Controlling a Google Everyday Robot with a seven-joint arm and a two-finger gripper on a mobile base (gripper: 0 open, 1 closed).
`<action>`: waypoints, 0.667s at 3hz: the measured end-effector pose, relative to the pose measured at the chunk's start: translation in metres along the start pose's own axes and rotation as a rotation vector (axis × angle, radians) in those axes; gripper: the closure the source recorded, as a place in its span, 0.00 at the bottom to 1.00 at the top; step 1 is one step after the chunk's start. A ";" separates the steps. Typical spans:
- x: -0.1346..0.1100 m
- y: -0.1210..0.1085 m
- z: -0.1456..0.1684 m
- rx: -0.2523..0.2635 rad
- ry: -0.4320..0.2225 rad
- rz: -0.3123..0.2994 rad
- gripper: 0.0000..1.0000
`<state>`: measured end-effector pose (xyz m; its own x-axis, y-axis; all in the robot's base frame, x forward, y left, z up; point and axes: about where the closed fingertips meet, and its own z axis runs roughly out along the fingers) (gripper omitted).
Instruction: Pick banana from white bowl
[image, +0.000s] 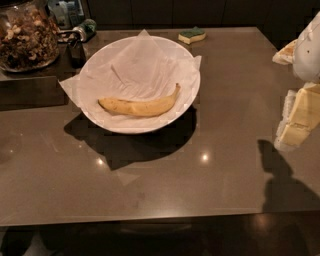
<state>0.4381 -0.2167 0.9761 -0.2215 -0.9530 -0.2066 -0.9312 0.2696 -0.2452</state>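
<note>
A yellow banana (140, 106) with small brown specks lies in the near part of the white bowl (186, 60), stem pointing up to the right. The bowl is lined with crinkled white paper whose corners stick over the rim. It stands at the back middle of a brown table (150, 180). My gripper (300, 117) is at the right edge of the view, white with yellowish parts, raised above the table. It is well to the right of the bowl and apart from it, and it holds nothing that I can see.
A glass jar of nuts (27, 37) stands at the back left, with a dark small container (76, 50) beside it. A green and yellow sponge (192, 35) lies behind the bowl. The table's front edge runs along the bottom.
</note>
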 end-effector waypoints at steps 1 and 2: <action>0.000 0.000 0.000 0.000 0.000 0.000 0.00; -0.008 -0.003 -0.001 0.005 -0.025 -0.011 0.00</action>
<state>0.4425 -0.2098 0.9794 -0.2035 -0.9522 -0.2278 -0.9320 0.2596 -0.2528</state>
